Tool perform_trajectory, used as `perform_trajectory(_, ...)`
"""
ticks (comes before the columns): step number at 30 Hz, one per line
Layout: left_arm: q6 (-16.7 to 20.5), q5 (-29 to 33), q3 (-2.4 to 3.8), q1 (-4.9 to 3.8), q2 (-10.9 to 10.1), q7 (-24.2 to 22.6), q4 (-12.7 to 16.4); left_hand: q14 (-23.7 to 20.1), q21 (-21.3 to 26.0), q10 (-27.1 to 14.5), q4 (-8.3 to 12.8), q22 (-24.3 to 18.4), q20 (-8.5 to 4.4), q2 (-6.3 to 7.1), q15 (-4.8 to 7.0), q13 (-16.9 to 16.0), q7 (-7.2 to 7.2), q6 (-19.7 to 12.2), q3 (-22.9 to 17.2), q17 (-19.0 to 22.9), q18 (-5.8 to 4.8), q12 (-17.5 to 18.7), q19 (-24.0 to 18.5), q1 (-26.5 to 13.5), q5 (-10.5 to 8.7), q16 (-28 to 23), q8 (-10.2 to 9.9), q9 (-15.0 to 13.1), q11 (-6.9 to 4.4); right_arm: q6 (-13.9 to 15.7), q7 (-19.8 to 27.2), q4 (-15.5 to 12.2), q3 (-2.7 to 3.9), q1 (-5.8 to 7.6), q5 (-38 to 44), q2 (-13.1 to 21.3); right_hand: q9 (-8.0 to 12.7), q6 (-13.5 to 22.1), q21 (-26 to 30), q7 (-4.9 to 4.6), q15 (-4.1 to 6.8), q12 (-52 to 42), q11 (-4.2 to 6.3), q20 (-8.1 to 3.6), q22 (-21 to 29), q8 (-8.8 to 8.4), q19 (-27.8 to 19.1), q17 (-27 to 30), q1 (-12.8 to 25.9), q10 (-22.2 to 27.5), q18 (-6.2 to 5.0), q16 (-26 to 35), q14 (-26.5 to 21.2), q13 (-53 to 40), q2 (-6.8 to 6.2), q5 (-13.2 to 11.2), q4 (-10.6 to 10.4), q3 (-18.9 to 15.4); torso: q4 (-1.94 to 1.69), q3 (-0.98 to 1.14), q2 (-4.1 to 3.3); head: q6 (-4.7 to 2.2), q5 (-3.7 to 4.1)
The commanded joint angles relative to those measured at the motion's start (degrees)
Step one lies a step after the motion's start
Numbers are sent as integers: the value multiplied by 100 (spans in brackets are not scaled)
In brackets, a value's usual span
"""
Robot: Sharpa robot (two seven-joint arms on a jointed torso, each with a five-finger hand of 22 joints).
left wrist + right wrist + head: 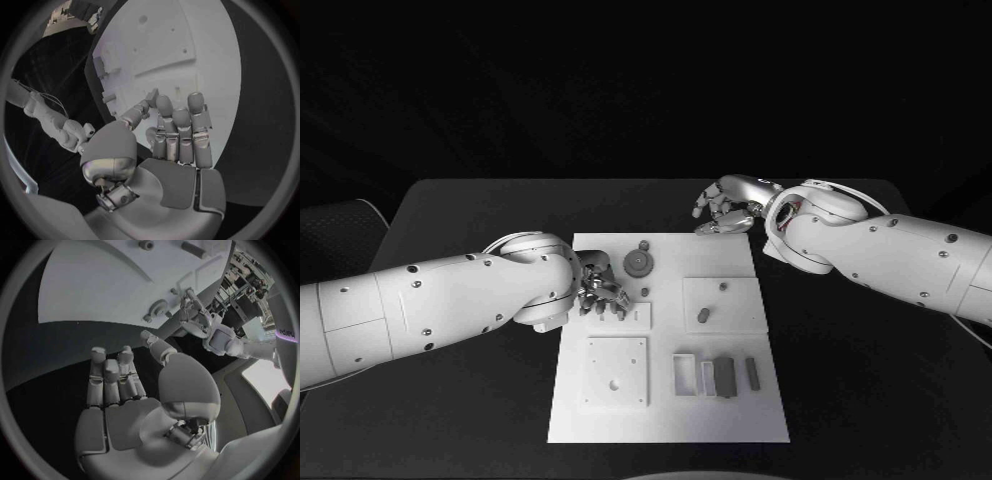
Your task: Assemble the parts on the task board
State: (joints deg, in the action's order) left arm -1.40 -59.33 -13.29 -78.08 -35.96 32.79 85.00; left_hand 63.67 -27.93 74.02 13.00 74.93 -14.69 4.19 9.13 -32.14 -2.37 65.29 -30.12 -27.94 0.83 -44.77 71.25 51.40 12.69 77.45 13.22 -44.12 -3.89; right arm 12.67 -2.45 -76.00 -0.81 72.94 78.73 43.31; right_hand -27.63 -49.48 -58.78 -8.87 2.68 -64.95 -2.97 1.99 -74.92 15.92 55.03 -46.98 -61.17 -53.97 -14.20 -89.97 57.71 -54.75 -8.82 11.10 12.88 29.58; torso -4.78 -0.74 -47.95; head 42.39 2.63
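Note:
The white task board (669, 415) lies in the middle of the black table. A grey gear (639, 263) stands on its far part, and two small pegs (705, 315) sit on a raised square plate (741, 318). My left hand (602, 288) is over the board's left side just beside the gear, fingers apart and holding nothing; I cannot tell whether it touches the board. In the left wrist view that hand (176, 134) has bent fingers over the board (175, 40). My right hand (726, 208) is at the board's far edge, open and empty, as the right wrist view (115, 385) confirms.
A square plate with holes (617, 372) lies on the board's near left. Several grey blocks (720, 375) stand in a row to its right. Bare black table (877, 380) lies on both sides of the board. The right wrist view shows the gear (159, 306) and my left hand (195, 322).

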Motion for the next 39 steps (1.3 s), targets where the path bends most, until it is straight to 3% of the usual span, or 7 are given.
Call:
perform_trajectory(1,20,124,-23,33,14,-32,7,4,-37,5,332,122,-2,-197,24,11,-35,-18,-307,13,-43,-32,40,324,110,38,-21,-5,31,-77,16,8,2,-1,29,-9,9,8,36,-56,15,-37,-10,-4,-69,-28,22,-3,37,15,-80,16,27,8,-10,29,-44,9,-5,-5,1,8,4)
perform_trajectory(8,141,241,-23,34,2,-47,18,2,-55,1,358,121,-4,-146,23,25,-39,-25,-386,35,-40,-46,37,528,332,50,-14,-14,34,-74,18,28,2,-1,21,-14,13,13,36,-58,13,-40,-13,-4,-69,-32,23,-3,49,16,-80,16,28,11,-7,28,-61,8,-6,-4,2,11,-5)
perform_trajectory(15,283,325,-23,34,-34,-80,29,3,-65,0,358,119,-3,-54,19,37,-48,-26,-501,53,-36,-57,35,708,364,59,-9,-17,41,-71,20,46,2,-1,16,-20,16,15,37,-60,12,-43,-14,-4,-69,-33,24,-4,60,16,-80,15,29,13,-4,28,-77,7,-3,-2,0,6,-12)
perform_trajectory(25,588,382,-23,36,-91,-182,68,89,-156,96,353,130,-26,34,62,23,12,139,-541,47,-27,-151,121,781,926,151,82,-48,-16,-65,27,63,2,-2,8,-23,18,17,37,-61,11,-45,-15,-4,-69,-35,25,-4,68,16,-80,15,29,15,-2,28,-88,6,-5,0,0,-3,-22)
perform_trajectory(39,1130,431,-24,42,-219,-307,198,146,-239,159,351,130,-56,119,101,3,54,233,-539,36,-22,-222,179,814,1203,215,126,-54,-56,-61,33,61,2,-2,7,-11,22,24,37,-62,9,-47,-17,-5,-69,-39,26,-4,72,18,-80,14,30,18,-1,29,-99,7,-4,-1,0,-1,-28)
